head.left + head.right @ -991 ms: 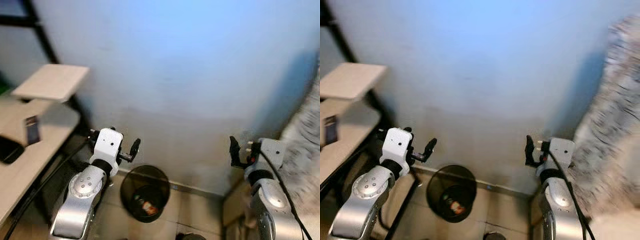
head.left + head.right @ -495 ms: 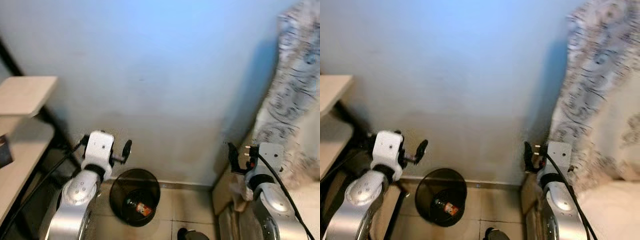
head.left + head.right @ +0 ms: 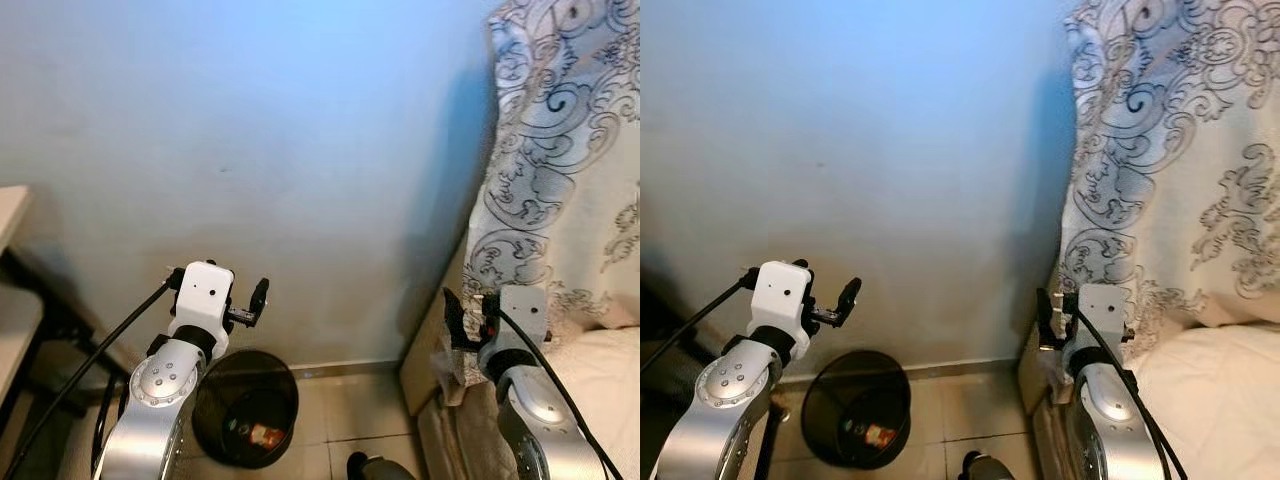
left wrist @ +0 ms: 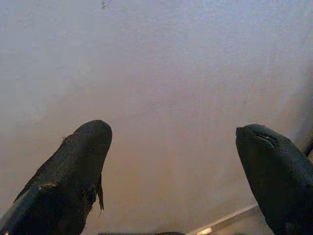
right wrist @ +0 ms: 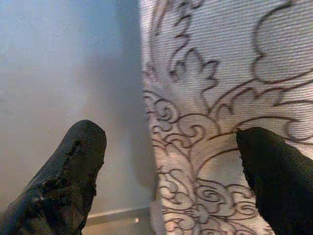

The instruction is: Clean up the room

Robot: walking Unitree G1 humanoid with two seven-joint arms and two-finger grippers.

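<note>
2 end effectors hang released and empty before the wall. We see the bin [image 3: 245, 415] on the floor just below our left end effector [image 4: 171, 161], the nearer arm; our right end effector [image 5: 171, 171] faces the curtain [image 3: 560, 160].

A: What stands ahead?
B: A wall [image 3: 280, 150] fills the far side. At its foot, left of centre, a bin [image 3: 245, 405] sits on the floor [image 3: 350, 410], with bits of litter [image 3: 262, 434] in it.

A: And to the right?
B: A curtain [image 3: 560, 150] hangs at the far right, beside the wall. A bed [image 3: 600, 370] lies near right, below it.

A: The hands?
B: The left hand [image 3: 258, 298] hangs above the bin, facing the wall. The right hand [image 3: 452, 312] is well apart, near the curtain's lower edge. A surface [image 3: 12, 215] edges in at far left.
</note>
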